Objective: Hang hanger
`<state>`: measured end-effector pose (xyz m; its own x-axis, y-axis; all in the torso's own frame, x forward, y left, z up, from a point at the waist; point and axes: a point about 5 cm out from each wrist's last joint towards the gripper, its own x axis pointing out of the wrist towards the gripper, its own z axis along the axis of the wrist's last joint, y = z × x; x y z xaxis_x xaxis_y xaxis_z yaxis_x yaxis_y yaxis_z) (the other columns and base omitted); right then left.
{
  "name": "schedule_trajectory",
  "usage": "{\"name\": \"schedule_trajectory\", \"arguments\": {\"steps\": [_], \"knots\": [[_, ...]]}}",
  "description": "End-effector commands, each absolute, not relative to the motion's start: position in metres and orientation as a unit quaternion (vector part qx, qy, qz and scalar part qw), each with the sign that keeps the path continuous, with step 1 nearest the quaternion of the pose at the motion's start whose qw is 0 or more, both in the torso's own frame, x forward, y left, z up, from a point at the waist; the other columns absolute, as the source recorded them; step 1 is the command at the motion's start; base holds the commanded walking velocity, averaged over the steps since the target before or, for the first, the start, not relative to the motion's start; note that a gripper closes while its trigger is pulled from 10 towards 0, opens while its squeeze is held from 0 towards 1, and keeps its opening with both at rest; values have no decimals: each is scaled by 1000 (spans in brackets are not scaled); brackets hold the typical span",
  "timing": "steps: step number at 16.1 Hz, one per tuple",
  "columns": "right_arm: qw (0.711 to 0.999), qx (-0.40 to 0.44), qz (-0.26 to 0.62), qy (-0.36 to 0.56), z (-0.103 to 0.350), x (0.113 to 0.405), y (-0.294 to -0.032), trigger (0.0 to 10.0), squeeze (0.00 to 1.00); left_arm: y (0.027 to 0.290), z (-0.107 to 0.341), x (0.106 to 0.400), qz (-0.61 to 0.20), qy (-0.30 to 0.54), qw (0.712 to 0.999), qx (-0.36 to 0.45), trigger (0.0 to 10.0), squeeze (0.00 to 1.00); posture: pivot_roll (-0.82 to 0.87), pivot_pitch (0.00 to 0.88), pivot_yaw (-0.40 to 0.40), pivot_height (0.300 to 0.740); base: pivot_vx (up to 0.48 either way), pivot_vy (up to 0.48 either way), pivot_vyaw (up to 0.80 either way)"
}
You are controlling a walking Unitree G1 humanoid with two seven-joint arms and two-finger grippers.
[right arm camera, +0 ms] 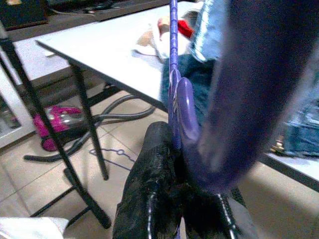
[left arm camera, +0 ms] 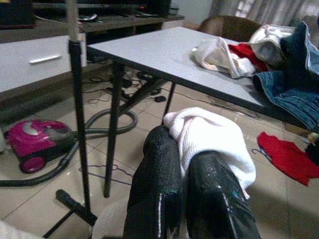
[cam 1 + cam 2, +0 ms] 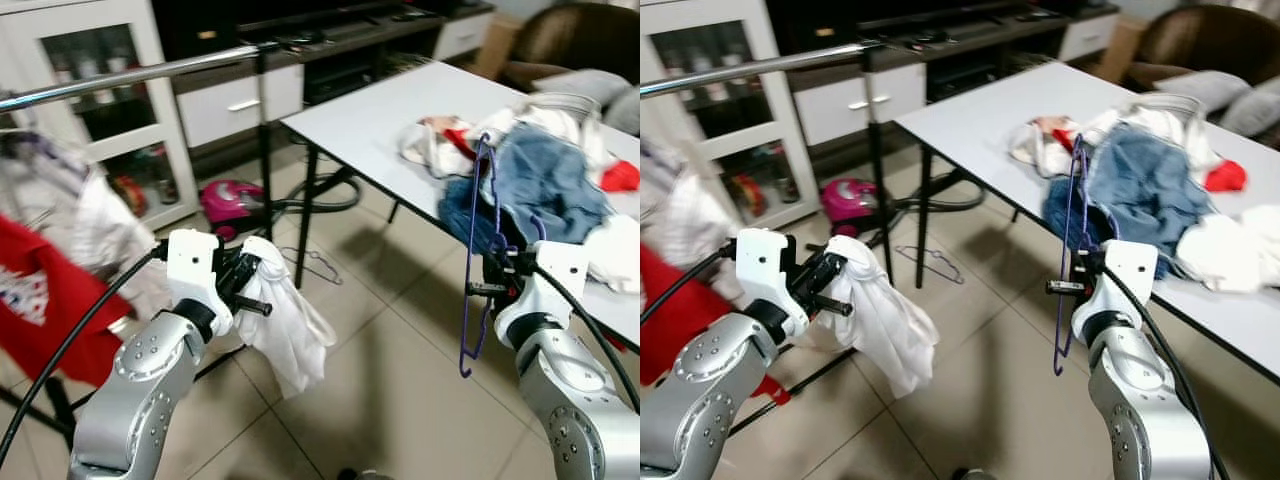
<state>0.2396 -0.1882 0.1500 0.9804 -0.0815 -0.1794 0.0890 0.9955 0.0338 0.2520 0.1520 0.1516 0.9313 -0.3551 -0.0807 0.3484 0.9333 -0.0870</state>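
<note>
Hanger (image 3: 476, 262) stands upright, pinched in the right gripper (image 3: 492, 268); left gripper (image 3: 243, 283) clamps a white garment (image 3: 288, 335). Next: likely thread garment onto hanger, then lift to rail (image 3: 130, 76).

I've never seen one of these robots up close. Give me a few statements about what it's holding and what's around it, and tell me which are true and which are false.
1. The right gripper holds a purple hanger. True.
2. The left gripper is empty. False: its fingers are shut on a white garment.
3. The purple hanger already hangs on the metal rail. False: it is in the right gripper, apart from the rail.
4. A heap of clothes lies on the white table. True.
5. A pink vacuum cleaner sits on the table. False: it sits on the floor, beside the table.
6. Another hanger lies on the floor tiles. True.
</note>
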Motion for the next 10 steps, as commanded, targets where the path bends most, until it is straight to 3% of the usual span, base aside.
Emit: {"name": "schedule_trajectory", "arguments": {"steps": [1,10], "knots": [[996,16,-52,71,156,239,-191,10000,0,151,155,253,-183,35,982,-33,10000,0,56,0,-25,740,0,0,-769],[997,5,-9,80,152,238,-180,10000,0,151,156,254,-184,25,982,-21,10000,0,54,0,-28,740,0,0,-784]]}}
